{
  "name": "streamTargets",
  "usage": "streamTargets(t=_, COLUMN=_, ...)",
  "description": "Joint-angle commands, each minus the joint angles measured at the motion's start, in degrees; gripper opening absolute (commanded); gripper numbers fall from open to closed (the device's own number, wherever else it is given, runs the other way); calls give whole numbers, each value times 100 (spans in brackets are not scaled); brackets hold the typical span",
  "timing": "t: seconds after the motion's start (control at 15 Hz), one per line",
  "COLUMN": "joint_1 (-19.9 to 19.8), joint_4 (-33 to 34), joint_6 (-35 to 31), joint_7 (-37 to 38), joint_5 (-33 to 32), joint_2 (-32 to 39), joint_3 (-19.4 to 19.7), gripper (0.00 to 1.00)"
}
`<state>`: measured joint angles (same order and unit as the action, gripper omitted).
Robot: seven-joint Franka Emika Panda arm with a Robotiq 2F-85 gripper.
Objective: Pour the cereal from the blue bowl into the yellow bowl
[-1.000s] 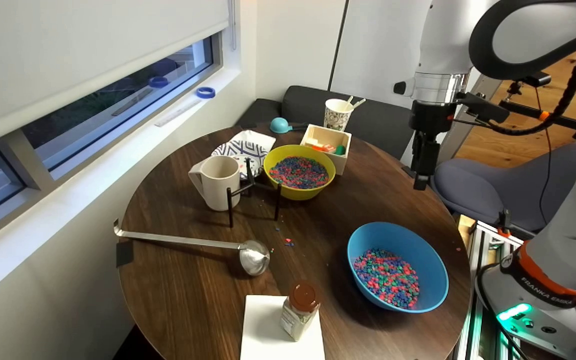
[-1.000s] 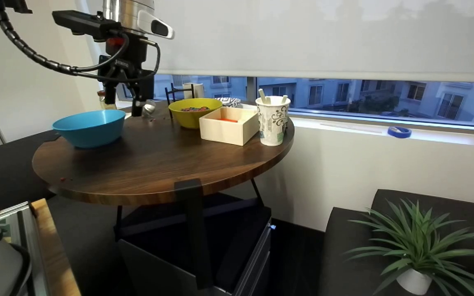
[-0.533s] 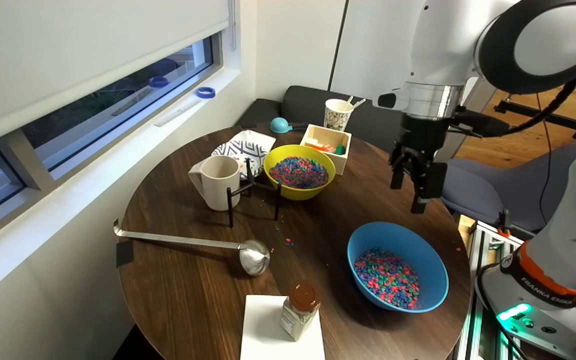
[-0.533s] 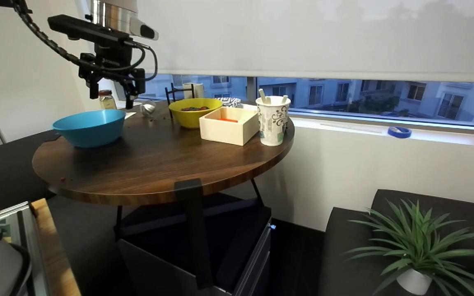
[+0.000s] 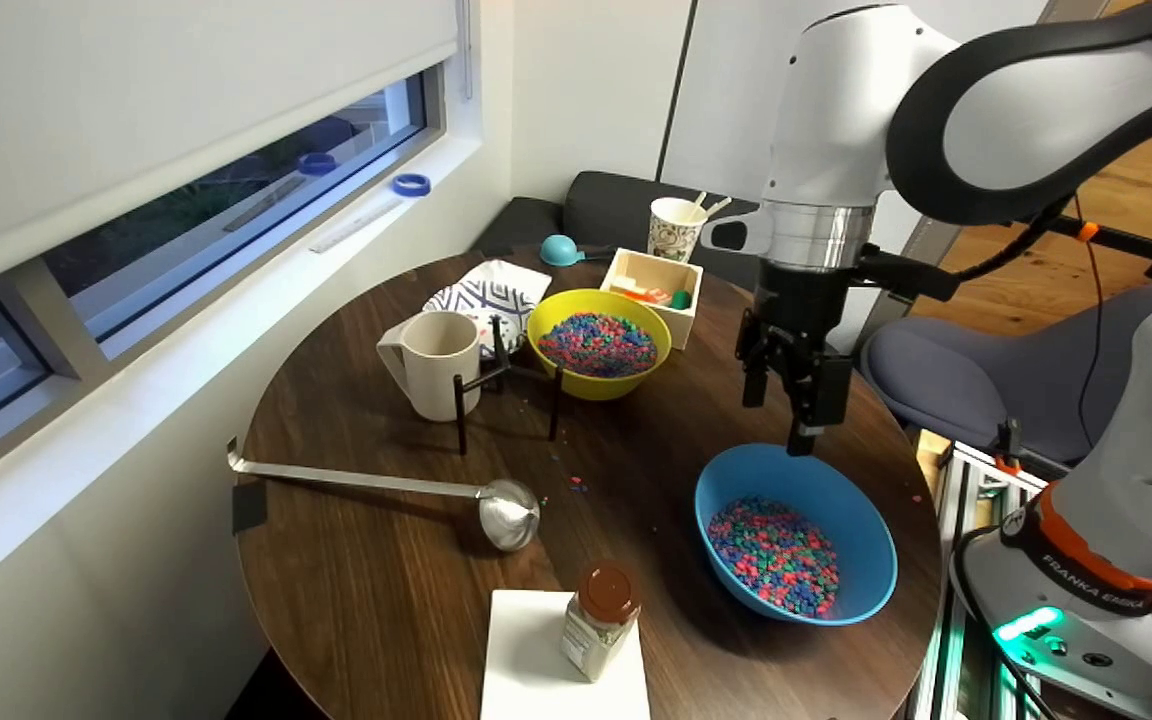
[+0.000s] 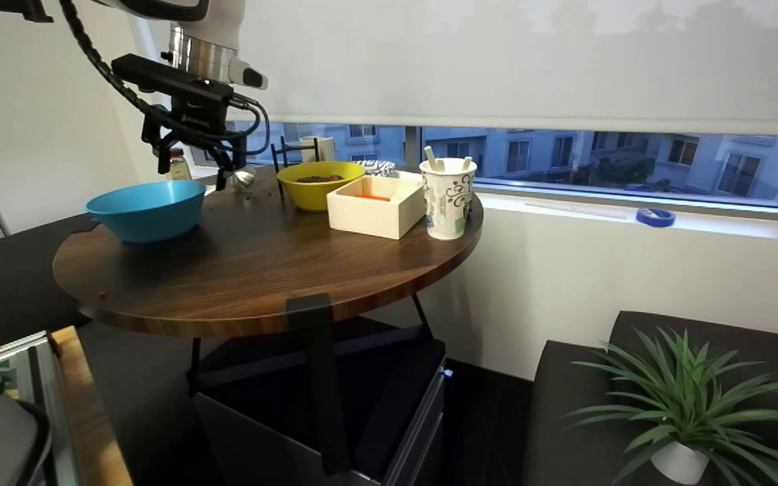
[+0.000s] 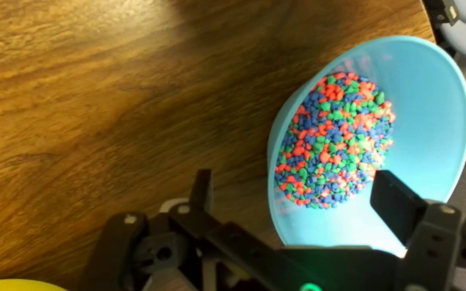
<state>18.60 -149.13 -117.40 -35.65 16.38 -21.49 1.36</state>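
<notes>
1. Wrist view: blue bowl point(image 7: 427, 121) upright, ungripped; likely step: grasp its rim.
2. Yellow bowl point(image 5: 591, 388): well apart, already part-filled.
3. Gripper point(image 7: 293, 178): jaws spread, empty. Lower to straddle the bowl wall; squeeze firmly before lifting.
4. Cereal point(image 7: 334, 149): inside blue bowl; keep jaws clear.

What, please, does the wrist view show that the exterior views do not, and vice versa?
Only the wrist view shows the cereal up close and a green glow on the gripper.
Only the exterior views show the box, the cup and the window.
All share the open gripper, the blue bowl and the table, and most likely the yellow bowl, just a yellow edge in the wrist view.
</notes>
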Motion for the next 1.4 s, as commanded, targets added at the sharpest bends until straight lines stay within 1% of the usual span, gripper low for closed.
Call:
streamTargets(t=0.0, joint_1=-145, joint_4=19, joint_6=31, joint_7=-44, joint_5=50, joint_2=0, joint_3=-140, gripper=100)
streamTargets(t=0.07, joint_1=-145, joint_4=23, joint_6=31, joint_7=-49, joint_5=51, joint_2=0, joint_3=-140, gripper=100)
streamTargets(t=0.27, joint_1=-73, joint_4=-21, joint_6=-397, joint_7=-209, joint_5=260, joint_2=141, joint_3=-179, gripper=100)
streamTargets(t=0.4, joint_1=-35, joint_4=-20, joint_6=-530, joint_7=-332, joint_5=402, joint_2=235, joint_3=-186, gripper=100)
streamTargets(t=0.53, joint_1=-14, joint_4=31, joint_6=-479, joint_7=-550, joint_5=652, joint_2=394, joint_3=-139, gripper=100)
streamTargets(t=1.0, joint_1=-122, joint_4=82, joint_6=-644, joint_7=-981, joint_5=995, joint_2=872, joint_3=-256, gripper=100)
streamTargets(t=1.07, joint_1=-139, joint_4=87, joint_6=-695, joint_7=-992, joint_5=999, joint_2=942, joint_3=-282, gripper=96)
streamTargets(t=1.13, joint_1=-147, joint_4=118, joint_6=-685, joint_7=-1022, joint_5=1050, joint_2=1024, joint_3=-293, gripper=78)
streamTargets(t=1.2, joint_1=-159, joint_4=129, joint_6=-717, joint_7=-1052, joint_5=1078, joint_2=1085, joint_3=-314, gripper=71)
streamTargets(t=1.27, joint_1=-172, joint_4=138, joint_6=-722, joint_7=-1082, joint_5=1148, joint_2=1130, joint_3=-325, gripper=71)
streamTargets(t=1.33, joint_1=-187, joint_4=145, joint_6=-742, joint_7=-1092, joint_5=1172, joint_2=1175, joint_3=-347, gripper=63)
